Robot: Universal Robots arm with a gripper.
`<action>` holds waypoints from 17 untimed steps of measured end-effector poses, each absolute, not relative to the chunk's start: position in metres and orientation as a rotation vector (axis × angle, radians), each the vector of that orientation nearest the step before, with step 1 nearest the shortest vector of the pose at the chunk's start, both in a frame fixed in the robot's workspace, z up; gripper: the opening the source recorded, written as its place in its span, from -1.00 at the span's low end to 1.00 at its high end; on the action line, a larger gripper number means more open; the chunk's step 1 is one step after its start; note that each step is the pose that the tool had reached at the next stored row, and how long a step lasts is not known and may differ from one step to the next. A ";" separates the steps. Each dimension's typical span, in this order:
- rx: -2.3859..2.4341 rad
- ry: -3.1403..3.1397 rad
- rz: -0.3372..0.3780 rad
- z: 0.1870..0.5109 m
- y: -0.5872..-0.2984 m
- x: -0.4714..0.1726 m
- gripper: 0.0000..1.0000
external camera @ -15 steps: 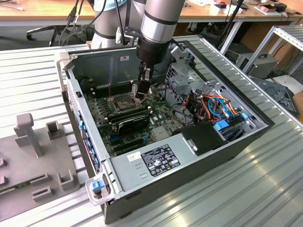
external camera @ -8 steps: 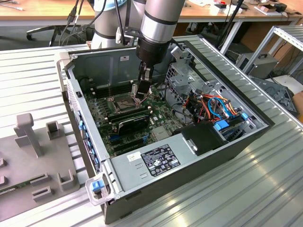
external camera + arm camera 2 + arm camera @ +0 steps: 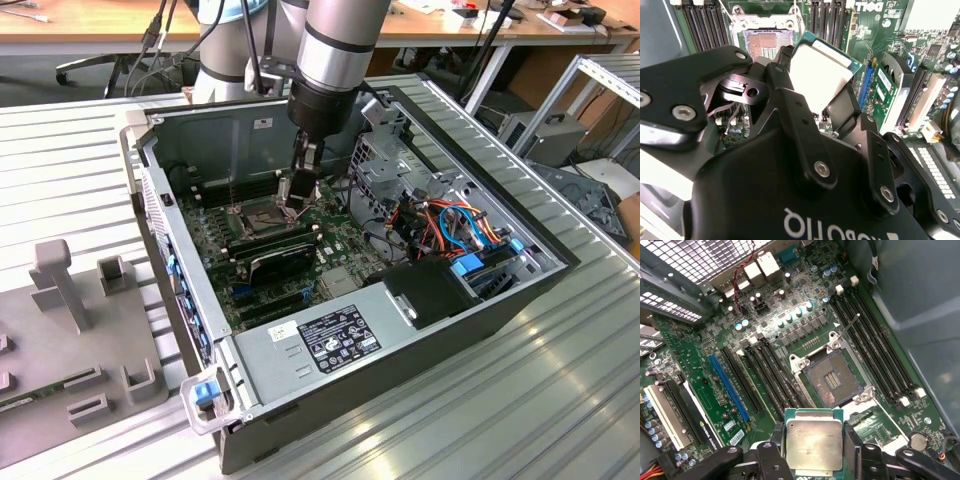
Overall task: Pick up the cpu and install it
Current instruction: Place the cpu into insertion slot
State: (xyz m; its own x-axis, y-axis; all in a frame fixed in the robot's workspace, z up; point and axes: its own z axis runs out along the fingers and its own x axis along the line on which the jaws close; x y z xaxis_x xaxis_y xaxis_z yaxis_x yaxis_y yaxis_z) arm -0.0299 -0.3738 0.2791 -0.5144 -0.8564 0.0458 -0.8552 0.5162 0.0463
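cpu (image 3: 813, 444) pickup looks done to me; seating it is what's left. working down from the biggest thing: the computer case (image 3: 230, 130) lies open on the ribbed table (image 3: 520, 400), and my arm reaches down into its far half. the green motherboard (image 3: 790, 315) covers the case floor toward the exterior view's left. over it hangs the gripper (image 3: 300, 188), jaws clamped on two opposite edges of the chip, so it is grasping the cpu, whose pale metal face shows in both wrist views. the socket (image 3: 834, 378) is open, its contact field bare with nothing in it, and the thin lever (image 3: 847, 326) stands raised beside it. the chip hangs clear above the board, near the socket but beside it rather than squarely over it, as far as i can judge. lining it up and lowering it in is not yet done.
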 end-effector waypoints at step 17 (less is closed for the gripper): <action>0.984 -2.912 -0.021 0.277 -0.374 -0.030 0.09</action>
